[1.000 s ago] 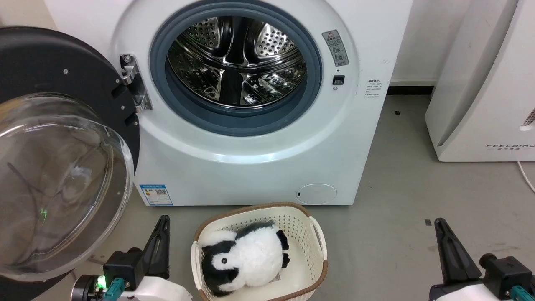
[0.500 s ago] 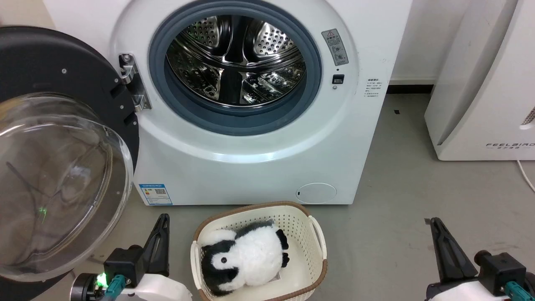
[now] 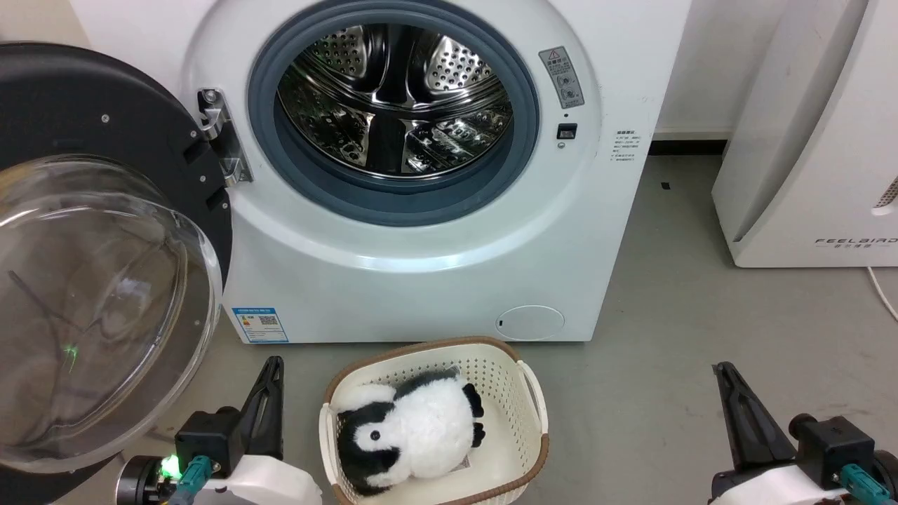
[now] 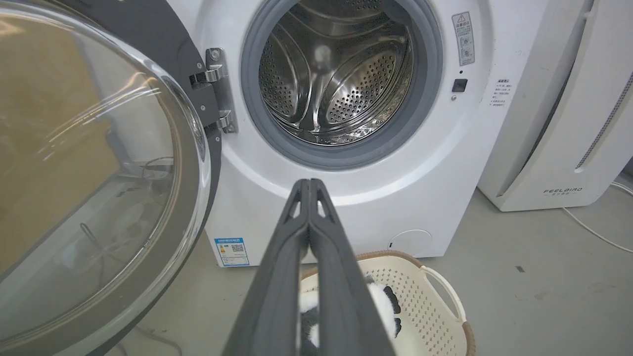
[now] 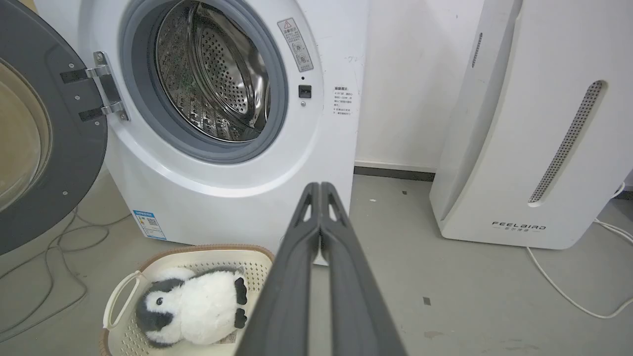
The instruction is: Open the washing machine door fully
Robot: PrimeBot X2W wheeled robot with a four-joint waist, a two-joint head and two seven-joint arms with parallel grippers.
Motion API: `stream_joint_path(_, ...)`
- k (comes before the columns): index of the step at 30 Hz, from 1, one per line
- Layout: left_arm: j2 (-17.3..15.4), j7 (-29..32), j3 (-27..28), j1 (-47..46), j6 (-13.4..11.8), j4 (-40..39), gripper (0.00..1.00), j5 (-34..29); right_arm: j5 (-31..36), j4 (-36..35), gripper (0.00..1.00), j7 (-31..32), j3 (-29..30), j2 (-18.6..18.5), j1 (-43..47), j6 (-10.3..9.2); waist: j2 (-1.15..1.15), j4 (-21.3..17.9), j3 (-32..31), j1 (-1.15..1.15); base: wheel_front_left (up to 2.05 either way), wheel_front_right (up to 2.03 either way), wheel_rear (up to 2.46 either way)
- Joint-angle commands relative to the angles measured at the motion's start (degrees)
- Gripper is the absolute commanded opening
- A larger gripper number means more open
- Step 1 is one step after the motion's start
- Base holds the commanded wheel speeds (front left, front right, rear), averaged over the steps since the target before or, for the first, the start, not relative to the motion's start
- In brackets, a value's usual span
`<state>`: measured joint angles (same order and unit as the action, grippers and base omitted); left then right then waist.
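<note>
Head view: FEELBIRD reads fine on the white appliance at right, sticker text on the washing machine is too tiny, and the washing machine door hangs swung out far left, cropped, up-left of the clenched left gripper, well apart from the clenched right gripper. Left wrist view: washing machine door left of the pressed-together fingers. Right wrist view: washing machine door cropped at the left edge.

Basket before machine, door at left
</note>
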<state>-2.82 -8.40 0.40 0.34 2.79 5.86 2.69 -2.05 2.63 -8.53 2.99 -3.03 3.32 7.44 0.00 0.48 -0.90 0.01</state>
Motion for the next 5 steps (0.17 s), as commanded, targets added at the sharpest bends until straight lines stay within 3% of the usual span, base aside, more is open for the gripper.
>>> stream_joint_path(1, 0.0, 0.5, -0.1, -0.1, -0.5, -0.5, 0.0, -0.4, 0.1, -0.5, 0.0, 0.6, -0.2, 0.1, -1.0, 0.02, 0.0, 0.0, 0.0, -0.01, 0.0, 0.0, 0.0)
stream_joint_path(5, 0.0, 0.9, -0.1, -0.2, -0.6, -0.8, 0.0, -0.5, 0.2, -0.7, 0.0, 1.0, -0.4, 0.1, -1.1, 0.02, 0.0, 0.0, 0.1, -0.01, 0.0, 0.0, 0.0)
